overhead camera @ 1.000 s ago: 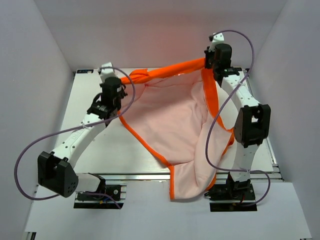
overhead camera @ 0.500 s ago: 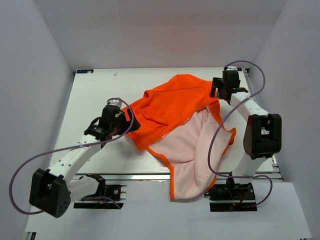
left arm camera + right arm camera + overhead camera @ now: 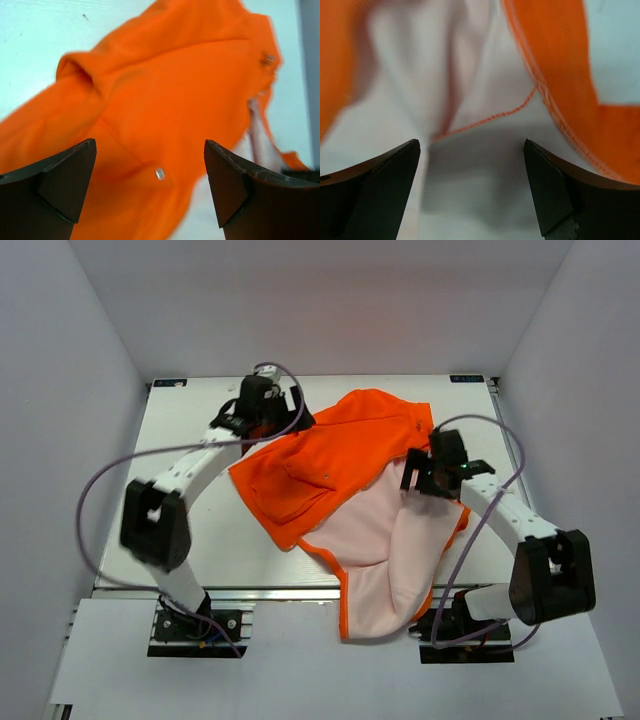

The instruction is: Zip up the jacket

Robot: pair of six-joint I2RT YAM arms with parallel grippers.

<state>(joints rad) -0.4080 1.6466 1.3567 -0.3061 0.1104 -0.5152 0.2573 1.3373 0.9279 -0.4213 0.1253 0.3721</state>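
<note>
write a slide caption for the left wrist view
Open left hand over the crumpled orange jacket, one metal snap in view.

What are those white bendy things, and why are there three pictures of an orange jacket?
Those are two robot arms, each ending in a claw with two fingers. One picture is taken from above: the left claw and the right claw are close to a small orange jacket lying crumpled and unzipped on the table, its pale pink lining showing. The other two pictures come from little cameras on the wrists; the dark wedges at the bottom are the claws' own fingers. Both claws are open and hold nothing. The left camera sees the orange outside with a shiny snap; the right sees the lining.
</note>
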